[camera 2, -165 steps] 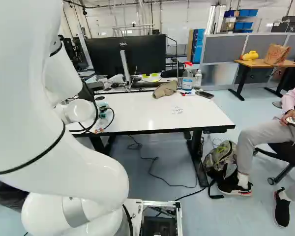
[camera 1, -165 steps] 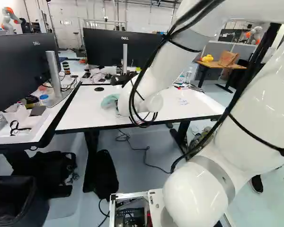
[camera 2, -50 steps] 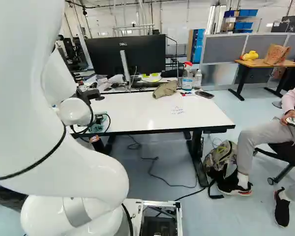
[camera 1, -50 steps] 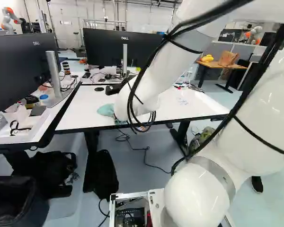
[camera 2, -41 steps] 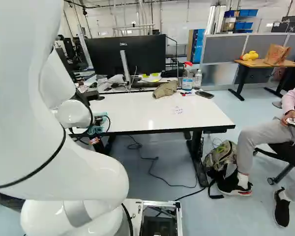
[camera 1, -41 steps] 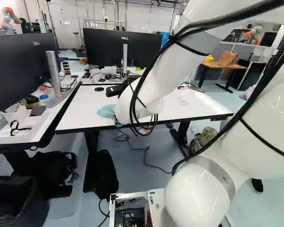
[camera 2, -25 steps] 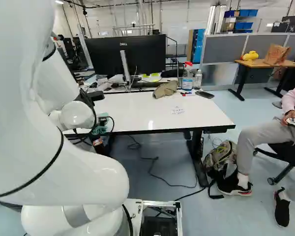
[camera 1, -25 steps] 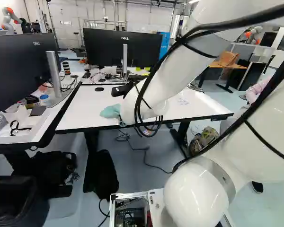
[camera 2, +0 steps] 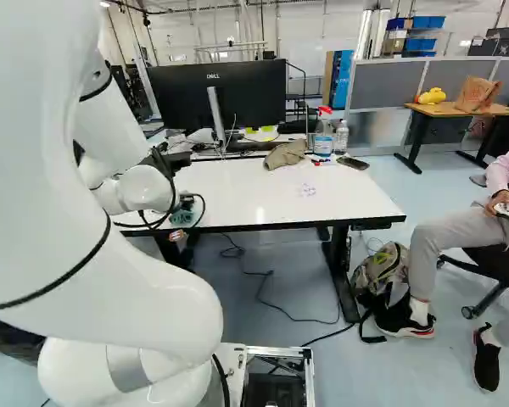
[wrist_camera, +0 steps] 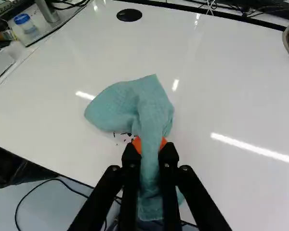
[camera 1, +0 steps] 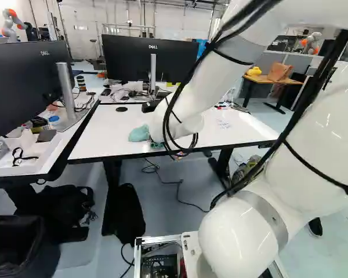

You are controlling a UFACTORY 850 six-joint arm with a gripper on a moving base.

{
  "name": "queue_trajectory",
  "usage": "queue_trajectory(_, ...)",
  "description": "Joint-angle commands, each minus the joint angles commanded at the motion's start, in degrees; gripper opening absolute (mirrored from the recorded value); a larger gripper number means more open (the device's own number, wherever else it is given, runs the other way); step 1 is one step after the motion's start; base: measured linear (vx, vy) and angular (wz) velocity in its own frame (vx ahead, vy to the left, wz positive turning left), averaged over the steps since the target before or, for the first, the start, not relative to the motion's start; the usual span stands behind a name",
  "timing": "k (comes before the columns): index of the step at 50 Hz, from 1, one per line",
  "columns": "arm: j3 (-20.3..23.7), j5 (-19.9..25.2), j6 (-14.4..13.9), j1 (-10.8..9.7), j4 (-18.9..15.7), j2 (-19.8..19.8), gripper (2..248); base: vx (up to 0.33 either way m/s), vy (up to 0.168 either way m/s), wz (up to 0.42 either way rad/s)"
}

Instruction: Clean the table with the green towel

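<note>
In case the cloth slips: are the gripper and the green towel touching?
Touching: the wrist view shows the gripper shut on the green towel, an orange pad on each side.

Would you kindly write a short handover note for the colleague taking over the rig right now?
Pincer: shut on the green towel, which spreads out ahead of it.
Place: by the near edge of the white table.
Done: towel gripped and brought to the table; I cannot tell how much is wiped.
Left: dark marks beside the towel, and faint writing farther right in the right base view.
By the far edge: brown cloth, spray bottle.
</note>
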Motion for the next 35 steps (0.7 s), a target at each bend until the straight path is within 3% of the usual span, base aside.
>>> queue_trajectory(35,-10.14,0.00,0.00,-2.29,0.00,-9.91,50,0.000,0.000,0.000)
